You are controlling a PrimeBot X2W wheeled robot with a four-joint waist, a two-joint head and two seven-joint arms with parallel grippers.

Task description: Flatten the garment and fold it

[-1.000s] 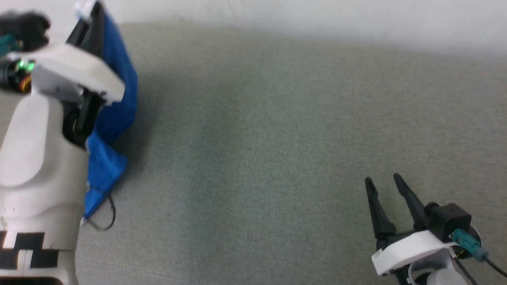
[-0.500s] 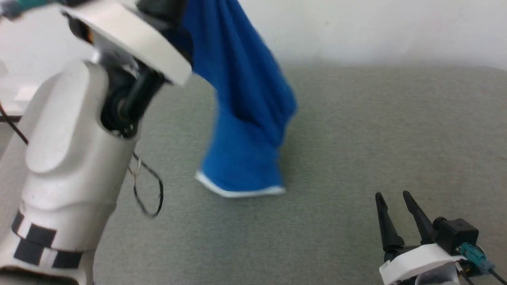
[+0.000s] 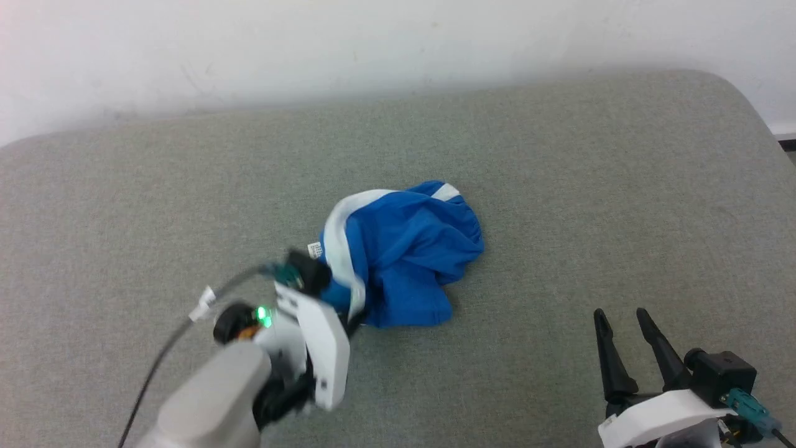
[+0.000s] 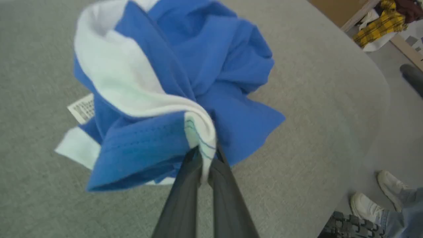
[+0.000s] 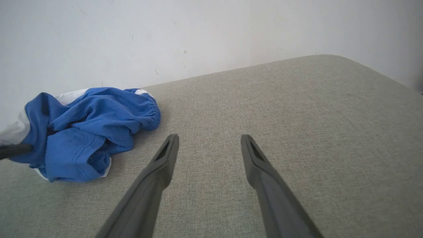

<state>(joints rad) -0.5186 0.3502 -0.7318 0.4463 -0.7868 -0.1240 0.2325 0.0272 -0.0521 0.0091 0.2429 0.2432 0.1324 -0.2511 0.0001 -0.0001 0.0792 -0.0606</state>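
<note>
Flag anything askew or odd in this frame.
The garment lies in a crumpled heap, not flat: white stripe twisted over the top, label poking out. The left pincer is shut on a fold; the right pincer is open, apart.

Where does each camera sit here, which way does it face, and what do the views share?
Head view: on the head, facing forward and down at the grey padded surface and white wall; left arm lower left, open right gripper lower right.
Left wrist view: on the left wrist, facing along the left gripper, shut on the garment; person's shoes lower right.
Right wrist view: on the right wrist, facing low across the surface toward the wall, its fingers apart.
Shared: all three show the garment.
</note>
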